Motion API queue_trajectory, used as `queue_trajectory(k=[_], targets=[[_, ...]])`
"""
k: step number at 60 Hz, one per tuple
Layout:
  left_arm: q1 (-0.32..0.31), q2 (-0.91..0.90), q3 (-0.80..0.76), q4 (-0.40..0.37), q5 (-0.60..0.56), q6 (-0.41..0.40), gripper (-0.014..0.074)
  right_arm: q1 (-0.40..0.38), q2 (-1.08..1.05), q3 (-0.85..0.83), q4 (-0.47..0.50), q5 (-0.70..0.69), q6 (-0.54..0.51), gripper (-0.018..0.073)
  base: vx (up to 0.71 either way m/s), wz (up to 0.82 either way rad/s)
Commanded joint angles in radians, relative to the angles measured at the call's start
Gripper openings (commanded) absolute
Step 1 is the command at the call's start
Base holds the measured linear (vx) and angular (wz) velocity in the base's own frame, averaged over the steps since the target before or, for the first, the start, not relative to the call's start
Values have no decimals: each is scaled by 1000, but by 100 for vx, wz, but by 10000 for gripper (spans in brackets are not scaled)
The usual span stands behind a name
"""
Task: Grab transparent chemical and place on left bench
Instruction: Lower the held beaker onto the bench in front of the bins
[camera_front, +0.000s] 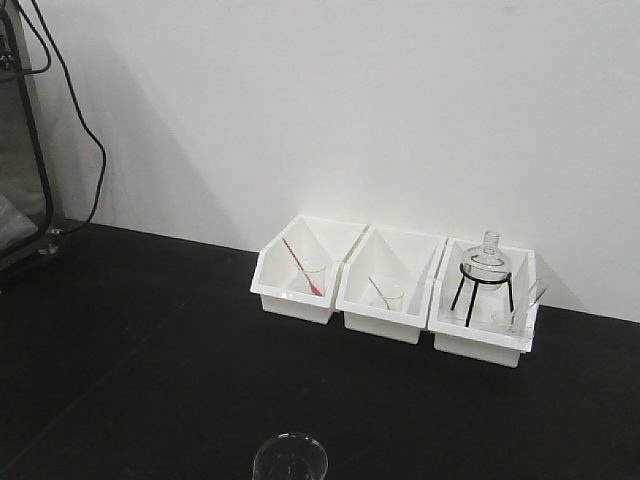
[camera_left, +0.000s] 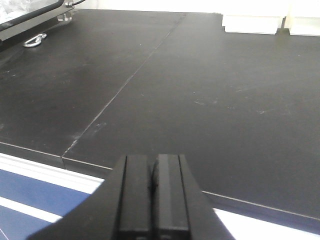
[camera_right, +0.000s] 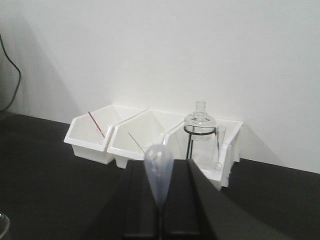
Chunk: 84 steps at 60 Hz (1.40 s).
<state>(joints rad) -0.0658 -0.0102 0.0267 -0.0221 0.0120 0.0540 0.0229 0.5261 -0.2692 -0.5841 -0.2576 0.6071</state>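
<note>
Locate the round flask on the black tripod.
In the front view, the round flask stands on its black tripod inside the rightmost white bin, against the white wall.

The front camera looks down from high up; both wrist cameras sit low, all but the left one facing the three white plastic bins on the wide black worktop.

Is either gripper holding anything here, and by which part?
The right gripper pinches a pale plastic dropper by its lower end, bulb pointing up. The left gripper is shut on nothing.
</note>
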Motion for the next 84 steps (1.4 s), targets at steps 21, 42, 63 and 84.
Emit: queue_trajectory(k=[21,42,63,84], targets=[[-2,-19,16,-1,-78,-8,-3,202,517,-415,-315,-221,201,-1,0,0],[-2,-19,16,-1,-78,-8,-3,506,862,-690,-309,-97,144,-1,0,0],[-2,-19,16,-1,-78,-8,-3,554,1094,-790,-307,-160,115,28,0,0],[-2,-19,16,-1,-78,-8,-3,554,1250,-882,-304,-172,104,331,0,0]])
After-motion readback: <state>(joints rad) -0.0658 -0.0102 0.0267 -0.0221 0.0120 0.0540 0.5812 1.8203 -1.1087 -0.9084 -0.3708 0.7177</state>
